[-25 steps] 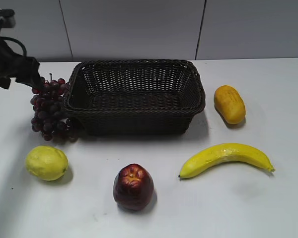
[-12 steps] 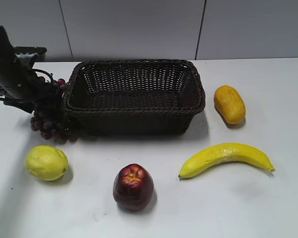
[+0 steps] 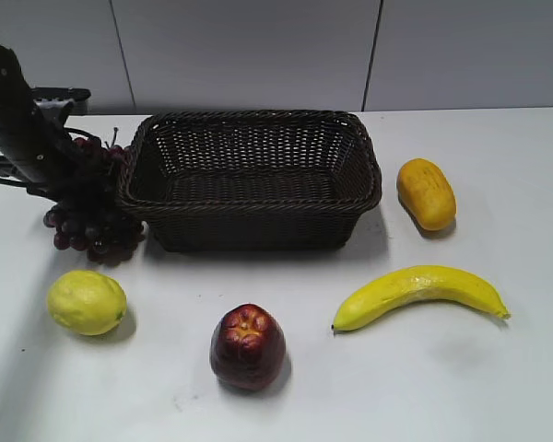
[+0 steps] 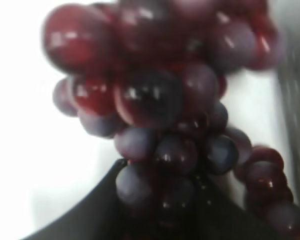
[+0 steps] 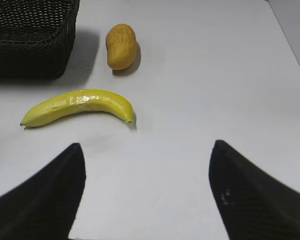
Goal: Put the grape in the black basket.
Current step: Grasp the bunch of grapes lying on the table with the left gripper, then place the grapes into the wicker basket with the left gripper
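The grape (image 3: pixel 97 235), a bunch of dark red-purple grapes, lies on the white table against the left end of the black basket (image 3: pixel 249 230). My left gripper (image 3: pixel 76 191) comes down from the upper left into the top of the bunch. In the left wrist view the grape (image 4: pixel 150 95) fills the frame, blurred, and my left gripper (image 4: pixel 165 200) has its dark fingers closed round the lower grapes. My right gripper (image 5: pixel 147 165) is open and empty over bare table, and is out of the exterior view. The black basket's corner (image 5: pixel 30 45) shows at its upper left.
A yellow lemon (image 3: pixel 86 302) lies front left and a dark red apple (image 3: pixel 247 345) front centre. A banana (image 3: pixel 415 293) (image 5: pixel 80 106) and an orange-yellow fruit (image 3: pixel 426 193) (image 5: pixel 121 46) lie right of the basket. A grey wall stands behind.
My left arm swung down from the upper left onto the grape. The bunch has shifted and spread a little to the left under the gripper. The other fruit has not moved.
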Tool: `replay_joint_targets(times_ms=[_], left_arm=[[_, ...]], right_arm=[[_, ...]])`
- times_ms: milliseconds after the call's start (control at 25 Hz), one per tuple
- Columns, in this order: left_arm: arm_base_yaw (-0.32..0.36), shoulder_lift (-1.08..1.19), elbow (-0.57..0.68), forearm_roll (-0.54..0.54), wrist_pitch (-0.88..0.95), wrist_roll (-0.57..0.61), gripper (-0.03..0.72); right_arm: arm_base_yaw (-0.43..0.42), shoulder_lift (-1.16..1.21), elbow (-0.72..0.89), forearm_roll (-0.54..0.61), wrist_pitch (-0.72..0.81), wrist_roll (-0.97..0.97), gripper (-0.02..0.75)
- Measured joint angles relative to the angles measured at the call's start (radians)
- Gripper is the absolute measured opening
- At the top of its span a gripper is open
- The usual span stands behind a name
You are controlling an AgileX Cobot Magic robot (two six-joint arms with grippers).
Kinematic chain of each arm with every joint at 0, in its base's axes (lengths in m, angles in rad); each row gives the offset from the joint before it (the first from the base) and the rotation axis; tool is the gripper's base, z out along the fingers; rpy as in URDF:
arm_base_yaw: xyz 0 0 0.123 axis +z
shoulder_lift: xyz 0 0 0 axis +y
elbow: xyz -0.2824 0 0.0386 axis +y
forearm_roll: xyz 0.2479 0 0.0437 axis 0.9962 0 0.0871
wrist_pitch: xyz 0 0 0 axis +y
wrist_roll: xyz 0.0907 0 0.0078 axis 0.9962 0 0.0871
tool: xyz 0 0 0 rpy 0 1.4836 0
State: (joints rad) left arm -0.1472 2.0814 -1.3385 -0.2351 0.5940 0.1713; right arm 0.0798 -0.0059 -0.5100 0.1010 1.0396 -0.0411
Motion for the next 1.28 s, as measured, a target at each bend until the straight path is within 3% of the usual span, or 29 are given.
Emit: replay_joint_targets(times_ms=[240,640,800,1040,1280], left_arm=[[0.002,-0.048,-0.006,0.020,0.034,0.000,0.230],[-0.006,-0.348,-0.053,0.031,0.124,0.000,0.188],[-0.047,-0.396,-0.192,0.029,0.211,0.000,0.183],[-0.167,-0.397,-0.396,0.021,0.249,0.000,0.176],[-0.251,-0.381,-0.432,0.006,0.210,0.000,0.172]], right_arm=[[0.000,0.000,0.000,0.000,0.000,0.000,0.585],[0.000,0.000,0.000,0.000,0.000,0.000,0.585],[0.000,0.000,0.000,0.000,0.000,0.000,0.585],[0.000,0.000,0.000,0.000,0.000,0.000,0.585],[0.000,0.000,0.000,0.000,0.000,0.000,0.585]])
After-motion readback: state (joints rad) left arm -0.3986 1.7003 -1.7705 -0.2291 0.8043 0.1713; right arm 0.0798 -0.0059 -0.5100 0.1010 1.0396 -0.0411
